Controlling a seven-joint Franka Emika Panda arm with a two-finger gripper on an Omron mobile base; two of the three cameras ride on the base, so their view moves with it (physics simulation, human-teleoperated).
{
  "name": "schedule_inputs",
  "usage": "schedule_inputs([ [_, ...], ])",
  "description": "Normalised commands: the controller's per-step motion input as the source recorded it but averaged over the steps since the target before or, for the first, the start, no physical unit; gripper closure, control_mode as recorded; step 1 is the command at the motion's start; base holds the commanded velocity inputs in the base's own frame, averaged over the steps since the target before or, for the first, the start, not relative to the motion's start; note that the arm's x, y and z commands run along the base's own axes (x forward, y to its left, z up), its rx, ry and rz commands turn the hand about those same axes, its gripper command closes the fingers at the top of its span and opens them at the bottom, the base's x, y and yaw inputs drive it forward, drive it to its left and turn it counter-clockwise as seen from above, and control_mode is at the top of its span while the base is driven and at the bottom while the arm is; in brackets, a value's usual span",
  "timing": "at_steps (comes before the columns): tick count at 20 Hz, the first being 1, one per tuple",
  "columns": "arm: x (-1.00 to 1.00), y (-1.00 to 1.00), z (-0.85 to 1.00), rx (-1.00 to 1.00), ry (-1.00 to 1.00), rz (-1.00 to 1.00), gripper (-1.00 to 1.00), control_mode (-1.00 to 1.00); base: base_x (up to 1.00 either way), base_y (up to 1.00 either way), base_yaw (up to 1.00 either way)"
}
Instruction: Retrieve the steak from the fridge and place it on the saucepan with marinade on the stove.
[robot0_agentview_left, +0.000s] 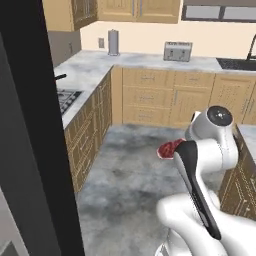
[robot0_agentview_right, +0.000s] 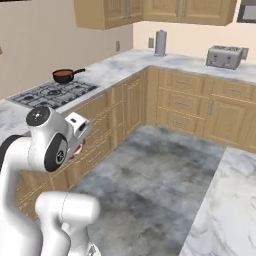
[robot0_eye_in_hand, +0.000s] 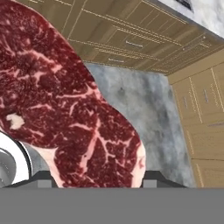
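end effector (robot0_eye_in_hand: 98, 181) gripping the steak (robot0_eye_in_hand: 65, 105), held over the floor; saucepan with marinade (robot0_agentview_right: 65, 75) on stove (robot0_agentview_right: 52, 94) at 10 o'clock in right base view

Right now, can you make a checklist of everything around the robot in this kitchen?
Surface: grey marbled counter carrying the flat grey gas cooktop with black grates.
Job's things: dark red marbled raw steak in the claw; small dark pan of orange-red liquid sits on the cooktop's far corner.
Clutter: silver toaster and grey cylinder canister on the back counter.
Claw: claw shut on the steak, held above the floor.
Cables: nothing seen.
Surroundings: light wooden cabinets, grey mottled floor, dark sink.
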Motion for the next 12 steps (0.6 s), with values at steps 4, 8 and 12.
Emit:
schedule_inputs([
  [4,0.00,0.00,0.00,0.00,0.00,0.00,1.00,1.00,1.00,-0.02,0.00],
  [8,0.00,0.00,0.00,0.00,0.00,0.00,1.00,1.00,1.00,0.00,0.06],
  [12,0.00,0.00,0.00,0.00,0.00,0.00,1.00,1.00,1.00,0.00,0.23],
])
